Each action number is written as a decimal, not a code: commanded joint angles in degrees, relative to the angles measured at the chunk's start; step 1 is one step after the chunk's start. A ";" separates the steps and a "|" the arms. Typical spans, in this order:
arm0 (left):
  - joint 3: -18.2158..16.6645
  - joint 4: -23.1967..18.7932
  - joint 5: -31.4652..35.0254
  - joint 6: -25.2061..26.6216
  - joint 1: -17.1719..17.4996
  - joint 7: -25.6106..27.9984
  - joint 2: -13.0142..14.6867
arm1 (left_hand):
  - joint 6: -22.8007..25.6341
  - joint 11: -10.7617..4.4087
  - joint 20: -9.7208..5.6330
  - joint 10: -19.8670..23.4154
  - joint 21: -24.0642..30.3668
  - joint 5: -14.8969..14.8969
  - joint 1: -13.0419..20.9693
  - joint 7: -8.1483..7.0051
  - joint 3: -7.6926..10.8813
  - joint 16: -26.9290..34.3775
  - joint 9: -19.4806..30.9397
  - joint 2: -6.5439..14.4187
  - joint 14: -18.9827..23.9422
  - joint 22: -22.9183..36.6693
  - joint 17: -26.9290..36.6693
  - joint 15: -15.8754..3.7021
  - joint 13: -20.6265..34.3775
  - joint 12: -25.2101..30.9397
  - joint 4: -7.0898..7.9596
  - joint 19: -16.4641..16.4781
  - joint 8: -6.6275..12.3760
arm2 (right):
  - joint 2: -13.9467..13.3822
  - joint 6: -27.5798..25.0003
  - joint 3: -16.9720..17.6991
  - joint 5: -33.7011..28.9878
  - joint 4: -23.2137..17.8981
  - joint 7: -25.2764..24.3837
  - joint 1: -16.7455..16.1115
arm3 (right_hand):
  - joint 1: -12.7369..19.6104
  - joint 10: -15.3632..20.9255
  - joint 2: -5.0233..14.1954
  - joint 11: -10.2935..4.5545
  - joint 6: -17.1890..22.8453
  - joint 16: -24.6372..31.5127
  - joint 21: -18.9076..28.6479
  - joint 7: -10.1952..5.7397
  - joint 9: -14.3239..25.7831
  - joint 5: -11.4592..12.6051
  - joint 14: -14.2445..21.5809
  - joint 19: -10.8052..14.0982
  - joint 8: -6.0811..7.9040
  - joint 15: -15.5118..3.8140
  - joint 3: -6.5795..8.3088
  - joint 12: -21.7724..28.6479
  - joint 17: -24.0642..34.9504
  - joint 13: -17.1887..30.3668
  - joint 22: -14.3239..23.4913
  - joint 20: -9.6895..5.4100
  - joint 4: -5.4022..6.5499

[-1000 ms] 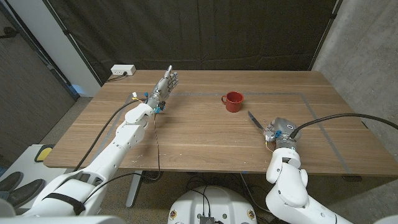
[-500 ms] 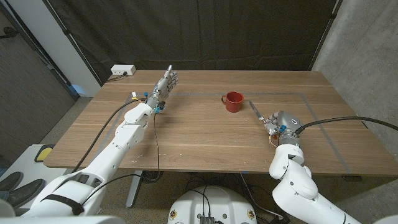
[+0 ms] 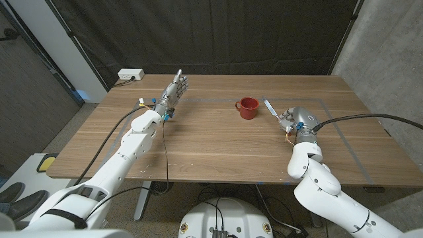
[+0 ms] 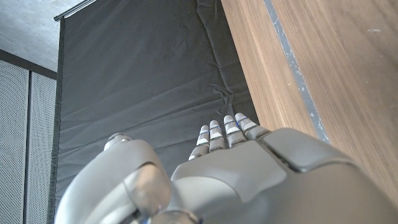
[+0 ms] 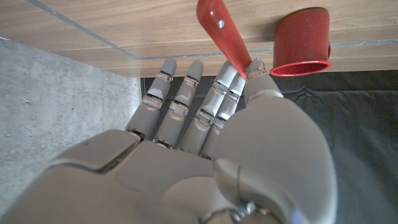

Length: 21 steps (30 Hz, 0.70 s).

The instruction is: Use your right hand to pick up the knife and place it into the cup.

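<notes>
- On the table (image 3: 218, 142), I have open wood all round; my left hand (image 3: 176, 88) holds nothing, fingers straight, far off by the back edge.
- My right hand (image 3: 291, 121) pinches the knife between thumb and fingers.
- The cup (image 3: 248, 108) stands just beside it, upright, mouth free.
- The knife (image 3: 269, 106) is lifted, not yet in; I judge the move over the cup and the drop remain.

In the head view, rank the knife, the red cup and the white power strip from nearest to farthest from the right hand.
1. knife: pinched in the right hand, reaching toward the cup.
2. red cup: on the table, to the hand's left, near the middle.
3. white power strip: at the table's far left corner, beyond the left hand.
</notes>
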 commanded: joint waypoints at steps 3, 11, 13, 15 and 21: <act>0.00 -1.54 0.17 0.48 0.67 0.66 0.56 | -0.13 -0.28 0.08 -0.13 -0.16 -0.01 -0.15 -0.34 -0.38 -0.15 0.15 0.24 -0.02 0.27 0.10 -0.06 0.14 -0.08 0.05 -0.37 -0.08 | -2.71 9.31 2.53 6.02 7.05 -1.10 9.44 | 2.06 0.25 2.74 -0.33 0.76 -0.35 -0.25 -1.15 0.13 0.41 0.66 0.22 0.39 -4.60 0.27 0.33 -0.01 0.36 0.29 0.48 0.56; -0.06 -2.35 0.16 0.89 1.08 0.90 0.88 | -0.14 -0.26 0.08 -0.07 -0.18 -0.02 -0.13 -0.30 -0.46 -0.16 0.15 0.27 -0.08 0.27 0.09 0.04 0.14 -0.05 0.04 -0.37 -0.08 | -1.74 14.74 3.27 8.72 10.64 -1.11 12.66 | 2.02 0.19 2.72 -0.39 0.72 -0.52 -0.31 -1.21 0.07 0.41 0.40 0.12 0.33 -4.70 0.29 0.31 -0.01 0.51 0.31 0.53 0.57; -0.07 -2.43 0.14 0.86 1.10 0.89 0.88 | -0.14 -0.22 0.07 -0.18 -0.19 -0.03 -0.13 -0.30 -0.48 -0.16 0.15 0.28 -0.08 0.27 0.09 -0.01 0.14 -0.09 0.03 -0.39 -0.08 | -1.58 15.86 3.17 9.17 11.57 -0.84 13.62 | 1.99 0.21 2.75 -0.41 0.77 -0.50 -0.33 -1.22 0.06 0.41 0.46 0.08 0.34 -4.66 0.30 0.31 0.01 0.55 0.31 0.57 0.60; -0.07 -2.49 0.12 0.84 1.14 0.85 0.89 | -0.11 -0.23 0.07 -0.11 -0.19 -0.03 -0.12 -0.31 -0.50 -0.15 0.15 0.29 -0.07 0.27 0.09 0.03 0.14 -0.07 0.03 -0.38 -0.07 | -1.22 16.79 3.05 9.60 12.50 -0.69 14.53 | 1.96 0.20 2.73 -0.42 0.75 -0.51 -0.37 -1.29 0.04 0.41 0.46 0.00 0.32 -4.64 0.29 0.30 0.01 0.58 0.31 0.59 0.61; -0.25 -2.77 0.14 0.58 1.38 1.11 0.95 | -0.13 -0.22 0.07 -0.14 -0.20 -0.05 -0.11 -0.30 -0.56 -0.14 0.15 0.32 -0.05 0.28 0.09 -0.01 0.14 -0.07 0.03 -0.38 -0.07 | -0.61 18.55 2.05 10.09 14.93 0.42 17.45 | 1.95 0.29 2.70 -0.44 0.85 -0.54 -0.38 -1.42 0.00 0.41 0.47 0.01 0.33 -4.65 0.31 0.33 0.00 0.67 0.32 0.71 0.59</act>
